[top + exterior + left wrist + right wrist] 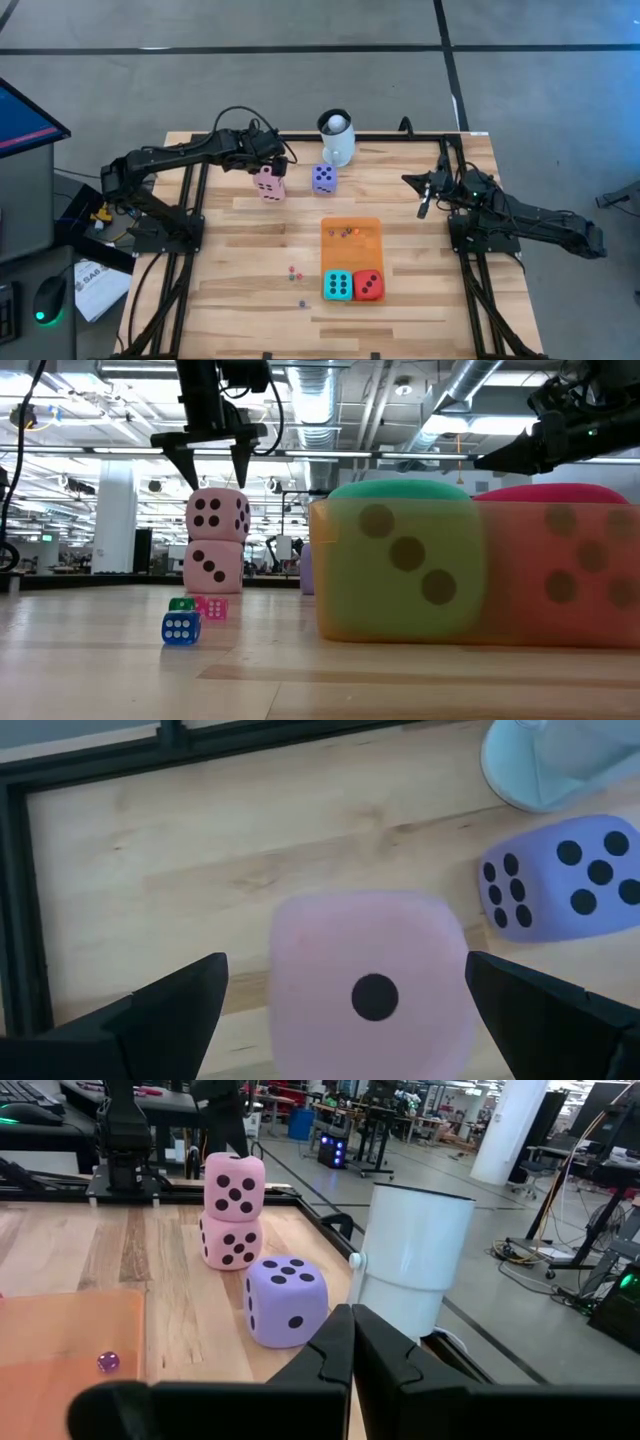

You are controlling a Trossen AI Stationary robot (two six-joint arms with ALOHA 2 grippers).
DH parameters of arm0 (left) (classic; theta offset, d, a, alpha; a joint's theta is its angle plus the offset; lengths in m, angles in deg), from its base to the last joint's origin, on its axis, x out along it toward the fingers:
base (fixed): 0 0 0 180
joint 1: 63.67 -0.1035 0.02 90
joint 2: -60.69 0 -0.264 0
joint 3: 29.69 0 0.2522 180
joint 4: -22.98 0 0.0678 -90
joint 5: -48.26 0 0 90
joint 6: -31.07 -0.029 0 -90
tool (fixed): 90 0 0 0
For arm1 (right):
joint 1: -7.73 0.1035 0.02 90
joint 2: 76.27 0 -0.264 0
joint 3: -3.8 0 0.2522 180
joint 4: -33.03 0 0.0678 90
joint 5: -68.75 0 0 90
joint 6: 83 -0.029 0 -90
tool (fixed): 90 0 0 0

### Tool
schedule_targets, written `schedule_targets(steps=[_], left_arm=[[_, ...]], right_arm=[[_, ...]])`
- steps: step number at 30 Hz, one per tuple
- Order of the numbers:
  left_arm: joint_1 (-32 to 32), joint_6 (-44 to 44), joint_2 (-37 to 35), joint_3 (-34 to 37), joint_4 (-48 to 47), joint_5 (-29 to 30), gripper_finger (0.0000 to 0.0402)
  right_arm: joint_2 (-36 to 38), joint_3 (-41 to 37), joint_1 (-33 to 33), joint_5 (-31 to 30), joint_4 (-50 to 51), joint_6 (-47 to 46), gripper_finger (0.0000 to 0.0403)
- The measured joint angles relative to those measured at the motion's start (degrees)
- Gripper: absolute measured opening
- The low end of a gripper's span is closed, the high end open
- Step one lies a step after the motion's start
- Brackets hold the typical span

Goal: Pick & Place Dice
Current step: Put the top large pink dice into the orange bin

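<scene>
Two pink dice [268,183] are stacked, the upper [217,515] resting on the lower [213,567]. My left gripper [214,480] hangs open just above the upper die [370,990], one finger to each side, with a gap showing only on the left. A purple die [323,178] sits on the table beside the stack. The teal die [337,285] and the red die [368,285] rest side by side on the near end of the orange mat [350,245]. My right gripper [422,210] waits shut at the table's right side.
A white mug with a ball [336,138] stands at the far edge, next to the purple die [286,1300]. Tiny coloured dice [295,270] lie on the wood left of the mat, and small beads [345,232] at the mat's far end. Black frame rails run along the table's sides.
</scene>
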Motion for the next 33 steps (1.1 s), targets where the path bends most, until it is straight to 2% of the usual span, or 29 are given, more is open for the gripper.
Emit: schedule_targets(steps=[10,22,33], left_arm=[[1.8,-0.4,0.0,0.0,0.3,0.0,0.04],[2.0,-0.3,0.1,4.6,2.6,-0.1,0.04],[2.4,-0.4,0.1,4.5,3.7,0.0,0.04]], right_arm=[[0.0,0.0,0.0,0.0,0.0,0.0,0.0],[0.0,0.0,0.0,0.0,0.0,-0.1,0.0],[0.0,0.0,0.0,0.0,0.0,-0.1,0.0]])
